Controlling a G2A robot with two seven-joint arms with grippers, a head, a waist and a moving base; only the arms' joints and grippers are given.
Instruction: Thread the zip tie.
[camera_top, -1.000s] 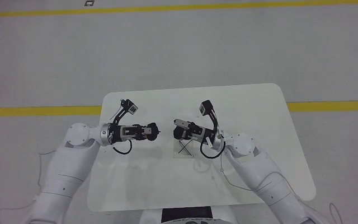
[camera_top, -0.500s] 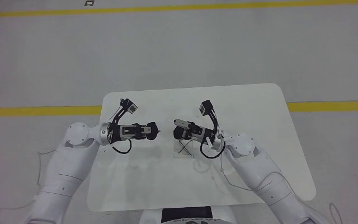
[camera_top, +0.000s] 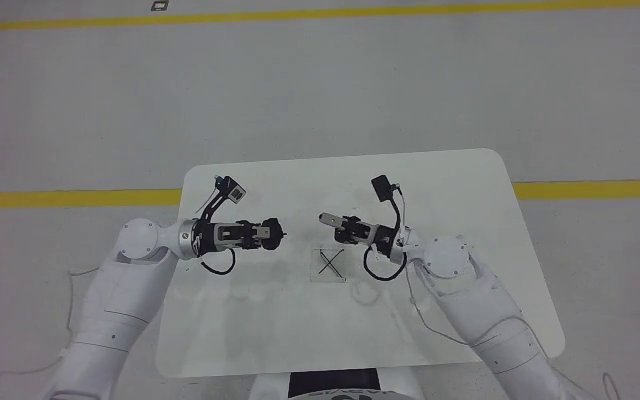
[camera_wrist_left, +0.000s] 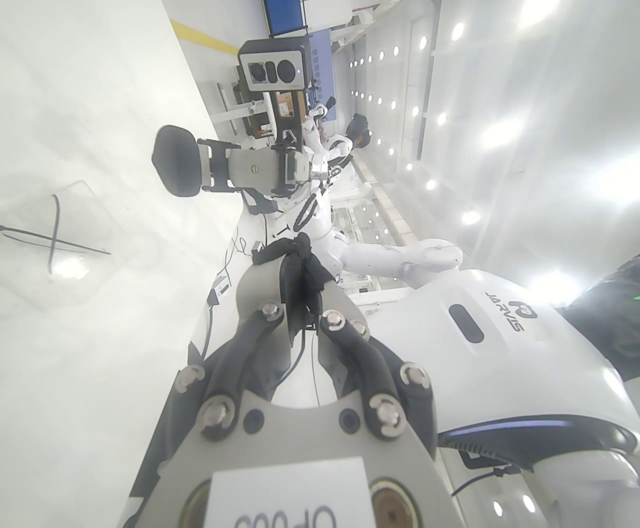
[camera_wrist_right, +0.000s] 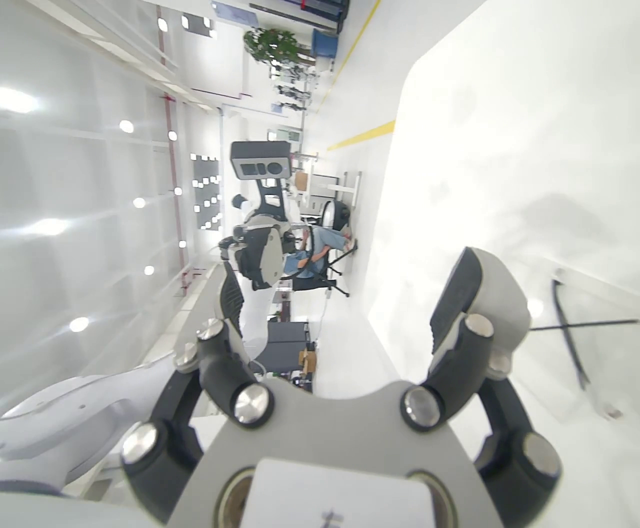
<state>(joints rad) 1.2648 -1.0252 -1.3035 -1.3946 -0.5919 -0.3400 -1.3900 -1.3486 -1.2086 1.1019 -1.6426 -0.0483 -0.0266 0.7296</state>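
Black zip ties (camera_top: 330, 263) lie crossed on the table (camera_top: 450, 200), near the closed left claw (camera_top: 277, 233) and the wide-open right claw (camera_top: 324, 218).

Top view: camera sits high over the arms and faces straight down. The whole white tabletop (camera_top: 470, 190) is in frame at mid distance, with grey floor and yellow lines beyond its far edge.

Left wrist view: camera sits close behind the left hand (camera_wrist_left: 302, 255) and looks out along its fingers. It is rolled sideways, so the tabletop stands like a wall along one side with ceiling lights opposite. It faces the right hand (camera_wrist_left: 175, 161).

Right wrist view: same mounting behind the right hand (camera_wrist_right: 347, 277), rolled the other way, facing the left hand (camera_wrist_right: 252, 272).

Shared by all three: the clear sheet (camera_top: 318, 272) lying on the tabletop between the hands.
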